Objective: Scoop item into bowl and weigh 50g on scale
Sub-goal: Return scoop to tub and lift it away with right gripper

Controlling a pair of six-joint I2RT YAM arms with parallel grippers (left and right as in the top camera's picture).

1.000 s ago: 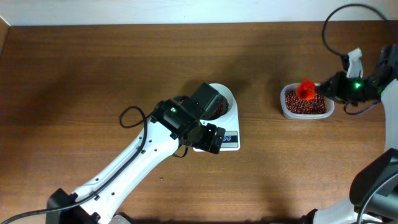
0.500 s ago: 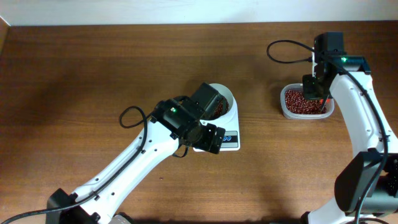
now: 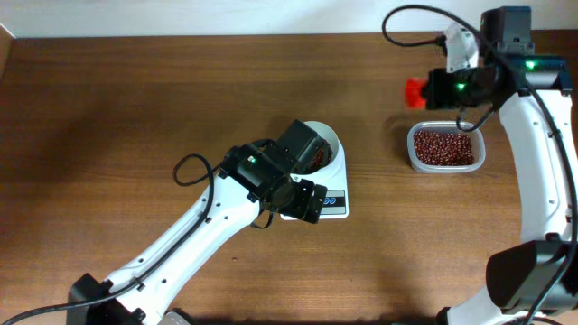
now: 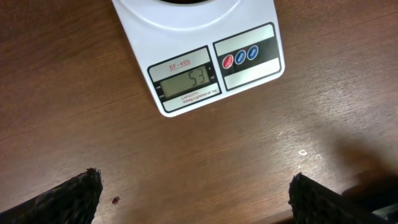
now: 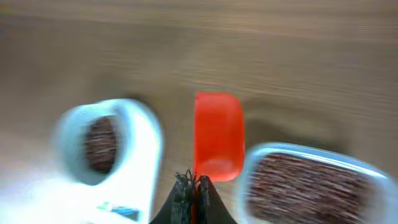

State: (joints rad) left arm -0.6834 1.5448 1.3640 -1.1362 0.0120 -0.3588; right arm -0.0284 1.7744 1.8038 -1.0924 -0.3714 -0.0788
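- Beans [image 3: 442, 147]: tiny, loose, roll easily; take by scoop [image 3: 414, 90], never pinched.
- Right gripper [image 5: 193, 185] clamped on scoop handle.
- Left gripper [image 4: 196, 186] wide open, empty.

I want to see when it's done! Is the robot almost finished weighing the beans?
Nearly. Done: beans sit in the bowl on the scale, whose display reads 53, a touch over fifty. In hand: the right gripper is shut on the orange scoop, near the tub. The left gripper is open and holds nothing. Left: probably taking a few beans out.
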